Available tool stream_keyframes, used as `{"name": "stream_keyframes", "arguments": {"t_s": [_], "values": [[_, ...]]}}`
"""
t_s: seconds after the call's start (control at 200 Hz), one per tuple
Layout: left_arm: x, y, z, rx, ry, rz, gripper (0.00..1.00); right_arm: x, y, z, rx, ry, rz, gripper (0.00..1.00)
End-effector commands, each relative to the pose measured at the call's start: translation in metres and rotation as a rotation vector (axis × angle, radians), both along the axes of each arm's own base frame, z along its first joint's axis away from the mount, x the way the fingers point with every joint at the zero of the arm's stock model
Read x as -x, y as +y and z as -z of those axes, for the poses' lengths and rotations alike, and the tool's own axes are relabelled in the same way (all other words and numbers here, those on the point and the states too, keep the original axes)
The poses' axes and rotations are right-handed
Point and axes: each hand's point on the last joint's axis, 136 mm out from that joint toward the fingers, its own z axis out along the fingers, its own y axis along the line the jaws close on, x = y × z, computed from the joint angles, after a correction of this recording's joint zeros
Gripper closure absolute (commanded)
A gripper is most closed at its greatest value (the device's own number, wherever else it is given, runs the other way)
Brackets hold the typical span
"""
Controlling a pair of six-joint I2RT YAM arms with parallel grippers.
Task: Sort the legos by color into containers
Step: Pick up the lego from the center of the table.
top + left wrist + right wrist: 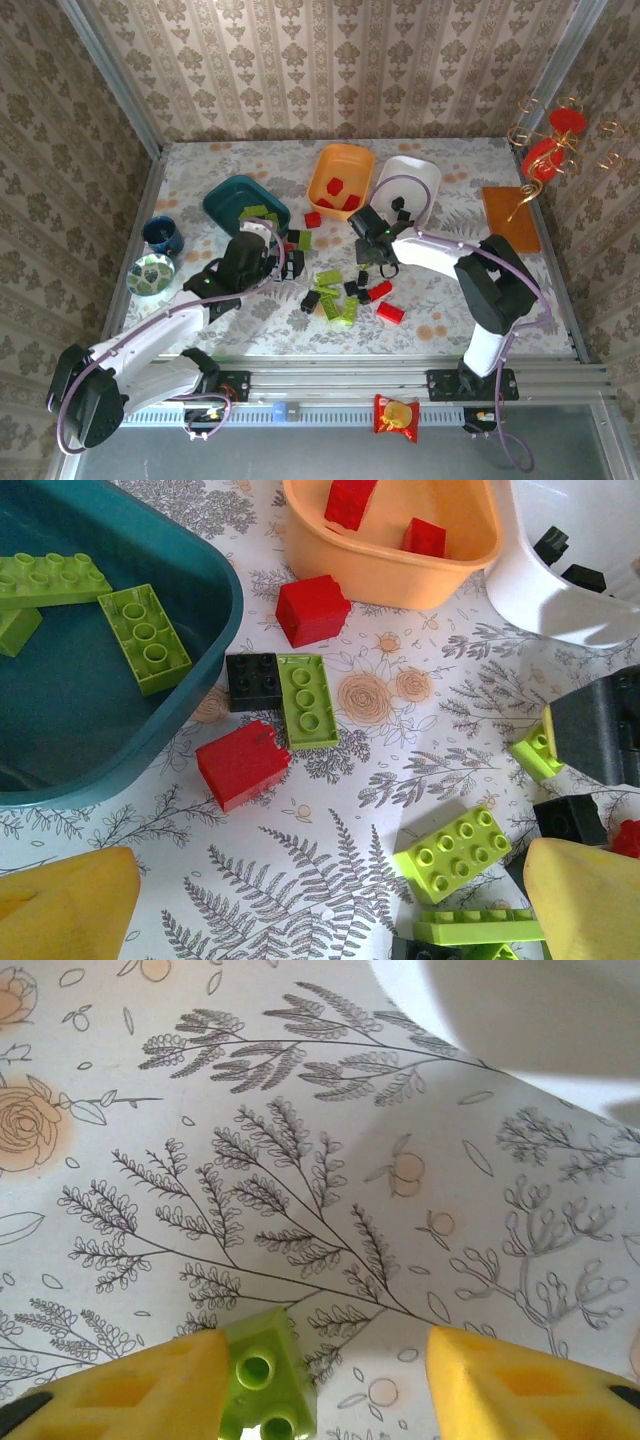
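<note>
My right gripper (328, 1360) stands part open, clamping nothing. The dark teal tub (222, 203) lies well off to its left, nearer the left arm. One lime brick (262, 1380) sits between its jaws, touching one finger and clear of the other.

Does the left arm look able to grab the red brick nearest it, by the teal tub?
Probably yes: the left claw is open just short of the red brick, bare tablecloth between. The teal tub wall beside it may crowd one finger.
</note>
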Motion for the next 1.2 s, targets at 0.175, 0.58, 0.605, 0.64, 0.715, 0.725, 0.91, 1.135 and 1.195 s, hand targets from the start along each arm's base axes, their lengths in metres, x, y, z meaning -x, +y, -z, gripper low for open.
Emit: {"name": "stream_keyframes", "arguments": {"t_s": [0.175, 0.58, 0.605, 0.64, 0.715, 0.725, 0.91, 1.135, 1.195], "values": [[0.002, 0.011, 0.002, 0.002, -0.002, -0.036, 0.00, 0.004, 0.043, -0.011, -0.146, -0.005, -0.115, 0.27], [0.003, 0.014, 0.012, 0.010, 0.032, -0.045, 0.00, 0.008, 0.028, 0.025, -0.052, 0.094, -0.067, 0.37], [0.002, 0.014, 0.012, 0.010, 0.033, -0.046, 0.00, 0.008, 0.028, 0.026, -0.052, 0.096, -0.064, 0.38], [0.003, 0.014, 0.012, 0.011, 0.034, -0.046, 0.00, 0.008, 0.027, 0.026, -0.052, 0.096, -0.061, 0.40], [0.003, 0.014, 0.013, 0.014, 0.035, -0.047, 0.00, 0.007, 0.024, 0.026, -0.051, 0.094, -0.055, 0.44], [0.003, 0.014, 0.012, 0.015, 0.034, -0.047, 0.00, 0.006, 0.024, 0.026, -0.051, 0.092, -0.054, 0.44], [0.003, 0.014, 0.011, 0.016, 0.032, -0.044, 0.00, 0.002, 0.018, 0.026, -0.055, 0.084, -0.038, 0.61], [0.002, 0.024, 0.002, -0.009, 0.001, -0.075, 0.00, -0.007, 0.019, -0.004, -0.128, 0.013, -0.065, 0.74], [0.002, 0.036, -0.005, -0.038, -0.028, -0.119, 0.00, -0.010, 0.026, -0.024, -0.170, -0.027, -0.096, 0.77]]}}
